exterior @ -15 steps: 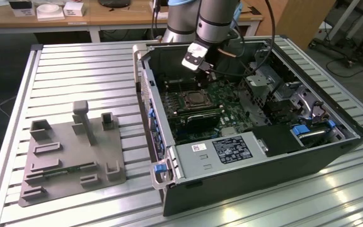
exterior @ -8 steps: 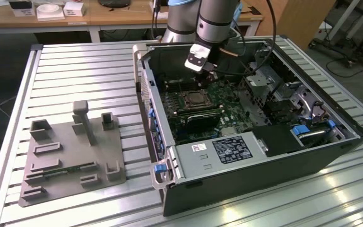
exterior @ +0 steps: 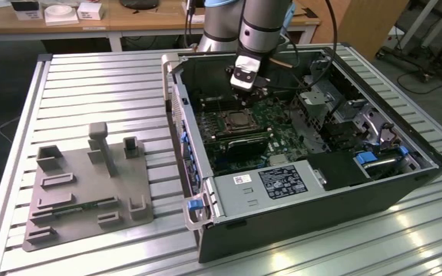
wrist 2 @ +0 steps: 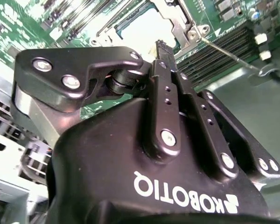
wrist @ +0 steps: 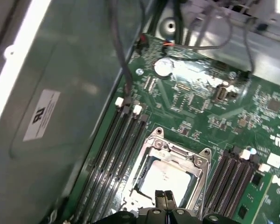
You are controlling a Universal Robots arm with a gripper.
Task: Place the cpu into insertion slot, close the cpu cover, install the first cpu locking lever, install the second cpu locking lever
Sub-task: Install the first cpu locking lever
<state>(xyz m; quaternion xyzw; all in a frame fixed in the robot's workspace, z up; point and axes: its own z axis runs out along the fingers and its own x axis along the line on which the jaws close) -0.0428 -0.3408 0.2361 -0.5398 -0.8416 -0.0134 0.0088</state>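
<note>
Hand: in the exterior view the hand (exterior: 250,87) hangs inside the open computer case (exterior: 305,230), just above the insertion slot (exterior: 225,127). Both wrist views look down past it at that slot.
Hand state: the fingertips (wrist: 159,197) are pressed together with nothing between them, and the hand carries nothing.
Contact: I cannot tell whether the fingertips touch the insertion slot.
Cpu: the cpu (wrist: 165,179) lies flat inside the insertion slot, silvery top up. It shows bright in the second wrist view too.
Cpu cover: the cpu cover (wrist: 175,151) lies down over the insertion slot, with the cpu top showing through its square cut-out.
Lever: in the second wrist view a thin metal lever rod (wrist 2: 224,53) runs out from a corner of the insertion slot across the neighbouring memory slots. I cannot tell whether it is latched.
Memory slots: long dark memory slots (wrist: 116,154) flank the insertion slot on two opposite sides.
Coin battery: the coin battery (wrist: 162,66) sits on the green circuit board (wrist: 200,102), apart from the insertion slot.
Fixture plate: the grey fixture plate (exterior: 90,195) rests on the slatted surface (exterior: 98,80), well apart from the insertion slot, toward the exterior view's left.
</note>
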